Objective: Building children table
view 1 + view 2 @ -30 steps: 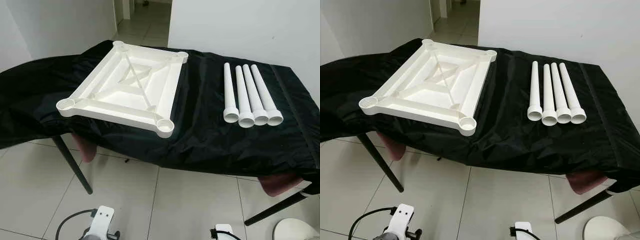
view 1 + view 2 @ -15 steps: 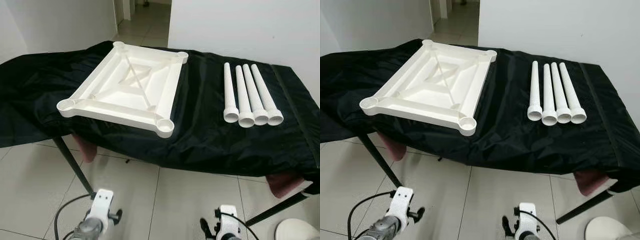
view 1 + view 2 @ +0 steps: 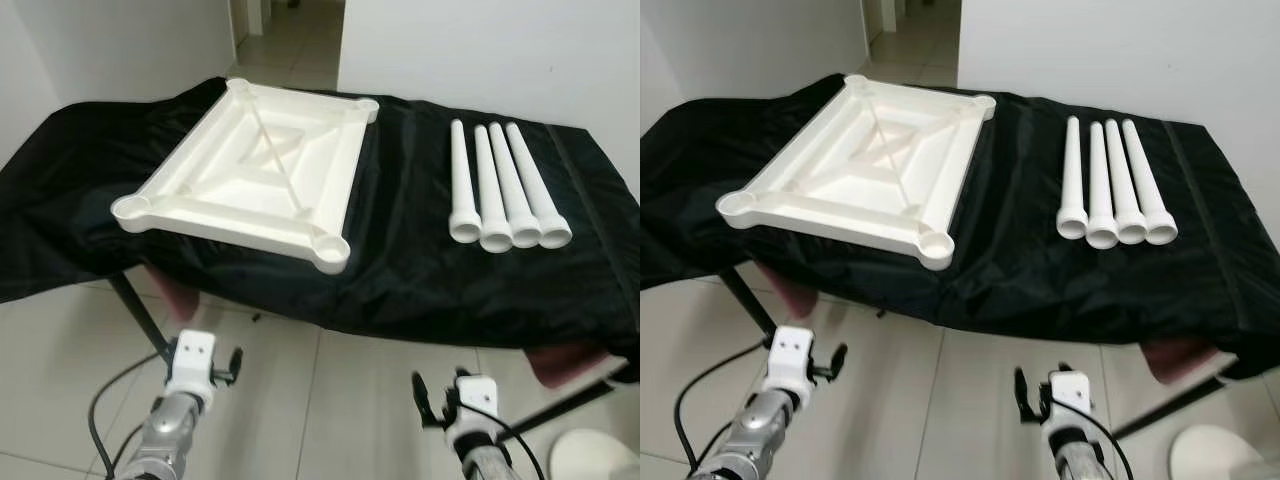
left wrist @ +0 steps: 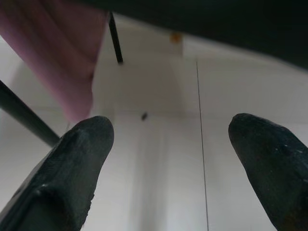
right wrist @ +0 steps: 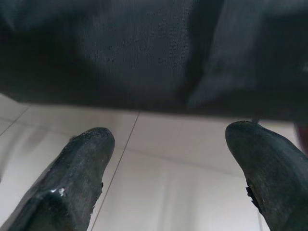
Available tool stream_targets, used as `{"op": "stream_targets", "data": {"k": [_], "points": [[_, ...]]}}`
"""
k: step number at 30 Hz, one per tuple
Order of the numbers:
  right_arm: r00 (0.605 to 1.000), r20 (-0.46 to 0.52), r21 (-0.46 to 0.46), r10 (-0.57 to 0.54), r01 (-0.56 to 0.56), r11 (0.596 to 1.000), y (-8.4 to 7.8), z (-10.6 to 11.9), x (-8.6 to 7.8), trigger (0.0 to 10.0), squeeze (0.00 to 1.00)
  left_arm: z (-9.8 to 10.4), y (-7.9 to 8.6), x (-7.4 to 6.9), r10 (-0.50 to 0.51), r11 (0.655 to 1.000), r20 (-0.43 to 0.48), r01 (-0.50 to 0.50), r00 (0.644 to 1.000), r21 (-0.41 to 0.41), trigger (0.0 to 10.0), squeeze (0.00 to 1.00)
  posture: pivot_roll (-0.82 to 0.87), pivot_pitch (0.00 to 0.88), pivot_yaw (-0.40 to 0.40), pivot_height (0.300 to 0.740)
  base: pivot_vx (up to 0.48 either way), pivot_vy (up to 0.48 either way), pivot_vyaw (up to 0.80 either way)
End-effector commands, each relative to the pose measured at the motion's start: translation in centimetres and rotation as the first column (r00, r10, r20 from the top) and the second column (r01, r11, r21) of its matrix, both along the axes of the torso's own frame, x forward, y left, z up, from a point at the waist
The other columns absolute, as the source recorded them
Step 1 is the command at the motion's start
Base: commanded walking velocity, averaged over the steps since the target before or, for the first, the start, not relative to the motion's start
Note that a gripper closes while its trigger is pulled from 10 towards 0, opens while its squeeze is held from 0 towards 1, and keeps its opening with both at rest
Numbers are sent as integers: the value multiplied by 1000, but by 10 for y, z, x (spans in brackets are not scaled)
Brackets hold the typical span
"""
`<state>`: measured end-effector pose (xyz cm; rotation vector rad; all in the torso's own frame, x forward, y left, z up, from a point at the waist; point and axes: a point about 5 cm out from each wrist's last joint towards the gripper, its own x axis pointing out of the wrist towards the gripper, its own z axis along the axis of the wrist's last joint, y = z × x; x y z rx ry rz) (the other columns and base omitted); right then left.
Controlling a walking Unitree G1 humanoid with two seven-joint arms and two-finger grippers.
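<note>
A white plastic tabletop [image 3: 250, 175] lies upside down on the left half of a table under a black cloth [image 3: 400, 250], with a round socket at each corner. Several white tapered legs [image 3: 505, 190] lie side by side on the right half, wide ends toward me. Both arms are low, in front of the table edge and below it: left arm [image 3: 188, 365], right arm [image 3: 470, 400]. My left gripper [image 4: 168, 144] is open over the floor tiles, holding nothing. My right gripper [image 5: 168, 149] is open too, facing the hanging cloth.
The cloth hangs over the table's front edge. Black slanted table legs [image 3: 140, 315] stand underneath, with corners of a pink cloth hanging beside them. A white round object [image 3: 595, 460] sits on the tiled floor at the lower right. A white wall stands behind the table.
Both arms have risen from the bottom edge further into view, toward the table's front edge. The tabletop and legs have not moved.
</note>
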<state>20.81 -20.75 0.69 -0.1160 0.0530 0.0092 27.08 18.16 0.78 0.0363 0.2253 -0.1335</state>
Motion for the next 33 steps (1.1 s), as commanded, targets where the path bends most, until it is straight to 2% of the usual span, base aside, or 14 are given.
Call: {"op": "stream_targets", "data": {"k": [1,2,4,7,9,11,12,18,20,23,25,26,28,33], "points": [[999,40,-9,8,-8,1000,4,7,-1,10000,0,8,-17,-4,-324,941,54,328,945,-89,10000,0,-38,48,-12,740,0,0,0],[999,40,-9,8,-8,1000,4,7,-1,10000,0,8,-17,-4,-324,941,54,328,945,-89,10000,0,-38,48,-12,740,0,0,0],[985,157,-48,72,-65,997,12,32,1,10000,0,32,-26,3,-339,932,161,354,927,-75,10000,0,-33,60,-14,740,0,0,0],[970,221,-68,103,-90,994,17,48,5,10000,0,45,-29,9,-329,935,202,349,922,-68,10000,0,-30,62,-13,740,0,0,0],[942,309,-84,128,-107,991,22,74,11,10000,0,66,-33,18,-307,938,242,335,920,-85,10000,0,-27,59,-15,740,0,0,0],[935,332,-72,128,-110,991,24,82,15,10000,0,73,-32,21,-296,940,256,328,920,-92,10000,0,-27,59,-15,740,0,0,0],[924,367,-46,106,-96,994,25,95,23,10000,0,87,-30,28,-285,942,293,324,913,-94,10000,0,-24,48,-18,740,0,0,0],[924,379,16,56,-67,998,22,108,34,10000,0,117,-25,36,-246,951,374,297,894,-84,10000,0,-18,37,-24,740,0,0,0],[924,379,16,56,-67,998,22,108,34,10000,0,117,-25,36,-246,951,374,297,894,-84,10000,0,-18,37,-24,740,0,0,0],[931,366,89,-18,-16,996,15,114,45,10000,0,134,-25,40,-224,954,429,287,875,-87,10000,0,-7,13,-31,740,0,0,0],[931,364,105,-39,1,995,13,115,47,10000,0,137,-25,40,-220,955,442,284,870,-85,10000,0,-7,13,-31,740,0,0,0],[931,364,105,-39,1,995,13,115,47,10000,0,137,-25,40,-220,955,442,284,870,-85,10000,0,-7,13,-31,740,0,0,0],[943,316,116,-105,71,991,6,118,57,10000,0,137,-25,43,-203,953,395,273,896,-128,10000,0,-9,6,-28,740,0,0,0],[943,309,81,-122,102,991,4,125,65,10000,0,136,-25,44,-188,957,375,255,908,-137,10000,0,-2,0,-30,740,0,0,0]]}}
